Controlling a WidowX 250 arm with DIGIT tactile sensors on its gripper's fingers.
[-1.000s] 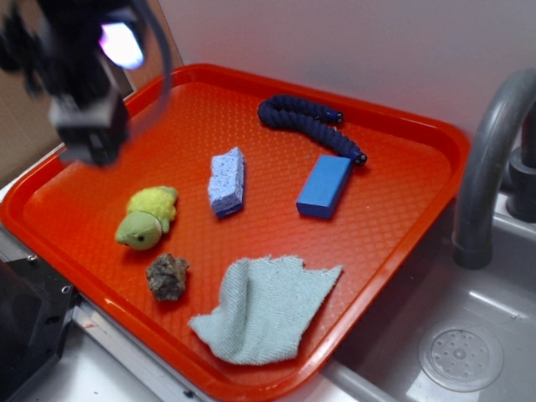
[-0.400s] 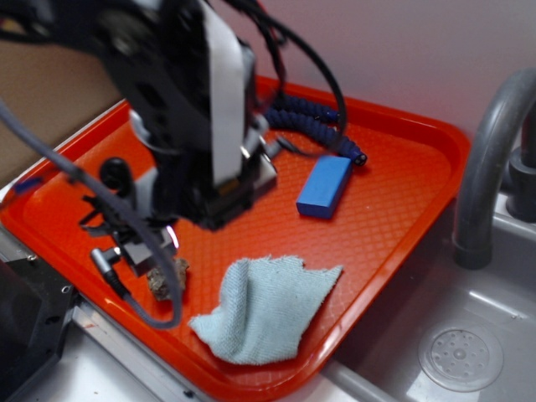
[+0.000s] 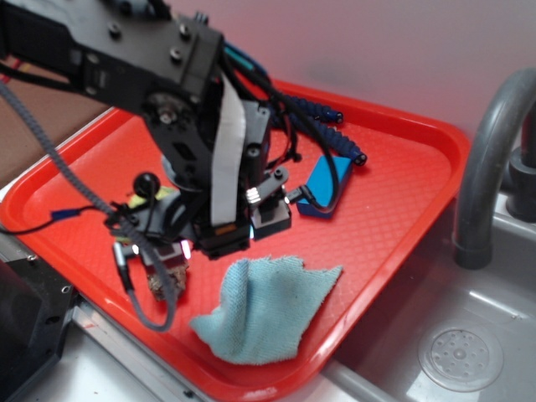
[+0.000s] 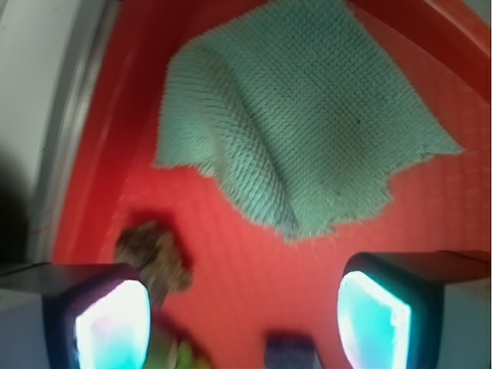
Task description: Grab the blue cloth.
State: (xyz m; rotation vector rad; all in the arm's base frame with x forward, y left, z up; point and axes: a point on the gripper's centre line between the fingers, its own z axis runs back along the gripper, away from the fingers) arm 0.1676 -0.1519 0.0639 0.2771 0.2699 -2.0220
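In the exterior view, the black robot arm (image 3: 180, 109) reaches in from the upper left and bends down over the middle of the orange-red plastic tray (image 3: 394, 176). Its wrist points toward the tray floor, with a white strap and black cables running along it. The pincer (image 3: 180, 249) hangs low at the arm's end, just above the tray, and two glowing pads mark its tips. It holds nothing. The soft pale blue-green terry cloth (image 3: 266, 306) lies crumpled on the near part of the tray, close to the front rim, just beside and below the pincer and apart from it. A rough brown-grey rock (image 3: 167, 280) sits at the pincer's lower edge. A bit of a yellow-green plush toy (image 3: 144, 201) shows behind the arm. A solid bright-blue rectangular block (image 3: 328, 182) lies to the right of the wrist, and a dark navy beaded cord (image 3: 331, 134) curls past it near the far rim. A grey curved faucet (image 3: 486, 159) rises over a grey sink basin (image 3: 461, 352) at the right.

In the wrist view, the pincer (image 4: 242, 323) is spread wide, its two lit fingertips (image 4: 373, 319) standing at the lower left and lower right with the end of a dark blue block and a bit of the yellow-green plush between them. The cloth (image 4: 307, 115) fills the upper part of the picture, ahead of the tips and not touching them, with one fold raised and frayed edges. The rock (image 4: 154, 254) lies blurred just above the left fingertip.
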